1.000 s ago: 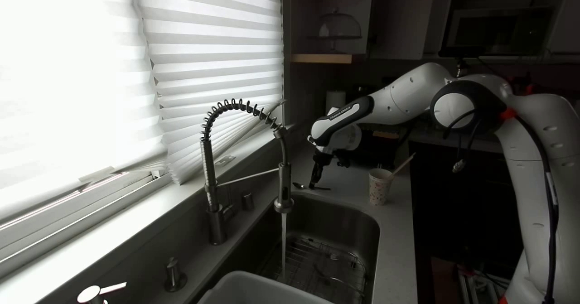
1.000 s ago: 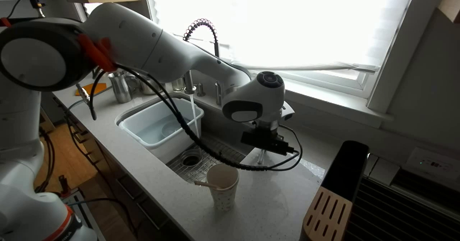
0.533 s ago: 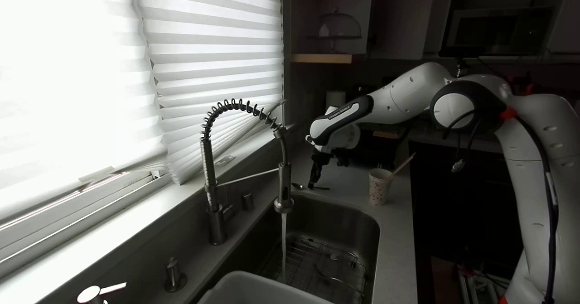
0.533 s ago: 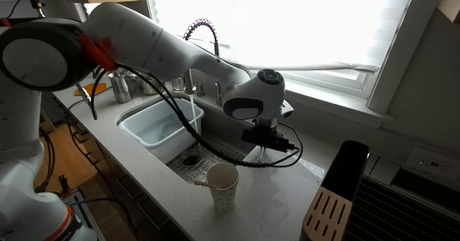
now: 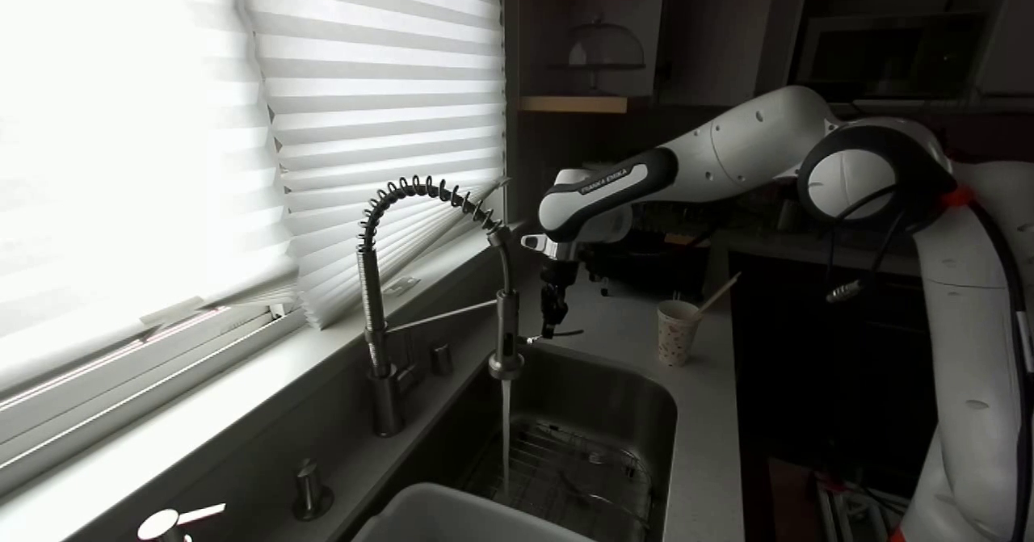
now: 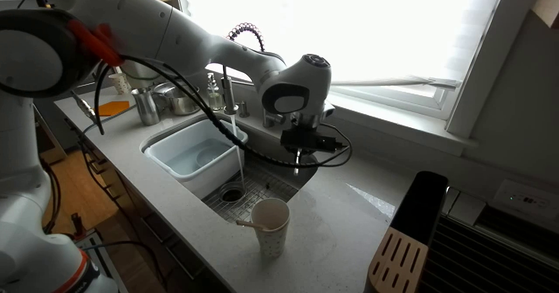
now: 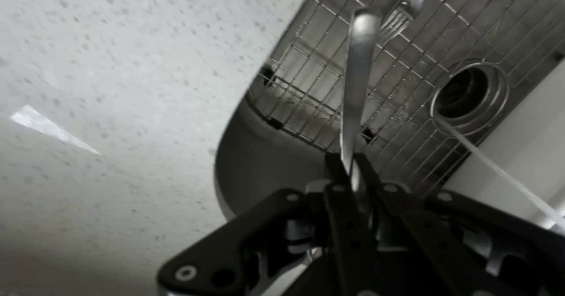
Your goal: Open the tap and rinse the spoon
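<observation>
The tap [image 5: 507,328] is tall and silvery with a coiled-spring neck, and it also shows in an exterior view [image 6: 229,96]. A stream of water [image 5: 506,437] runs from its sprayer head into the sink. My gripper [image 7: 348,158] is shut on the silvery spoon [image 7: 358,62]. In the wrist view the handle points away from the jaws, and the bowl end is mostly hidden between the fingers. In an exterior view the gripper [image 5: 550,330] holds the spoon [image 5: 570,333] near the sink's far end, apart from the water stream. The spoon also hangs below the gripper in an exterior view [image 6: 297,164].
The sink [image 5: 622,388] has a wire rack, a drain [image 7: 463,93] and a fork [image 7: 404,16] in it. A white basin [image 6: 214,179] stands in the sink under the tap's side. A paper cup [image 6: 271,236] with a stick stands on the counter. A knife block [image 6: 404,240] is beyond.
My gripper has lifted the spoon off the counter and moved it toward the sink, over the sink's edge. The water ran throughout. The cup and basin have not moved.
</observation>
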`<state>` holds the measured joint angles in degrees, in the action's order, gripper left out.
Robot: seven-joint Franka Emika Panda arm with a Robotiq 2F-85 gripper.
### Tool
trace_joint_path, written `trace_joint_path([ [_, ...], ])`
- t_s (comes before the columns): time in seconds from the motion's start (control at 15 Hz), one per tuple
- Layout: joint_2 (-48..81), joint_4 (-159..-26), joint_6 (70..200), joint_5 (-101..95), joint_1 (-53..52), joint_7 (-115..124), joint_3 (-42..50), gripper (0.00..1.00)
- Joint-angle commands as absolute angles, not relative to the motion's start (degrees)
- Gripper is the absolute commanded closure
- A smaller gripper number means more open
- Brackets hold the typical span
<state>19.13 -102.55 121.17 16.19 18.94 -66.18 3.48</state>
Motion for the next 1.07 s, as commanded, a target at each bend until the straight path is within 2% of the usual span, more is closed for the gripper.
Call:
trace_joint_path([
  [0.0,17.19,-103.88,117.18,13.05,16.11,-70.59,2.34,0.98],
  [0.6,16.88,-104.4,114.76,8.46,8.71,-79.75,-1.71,0.98],
  [1.0,15.96,-105.66,114.55,9.32,7.64,-87.13,-3.04,0.98],
])
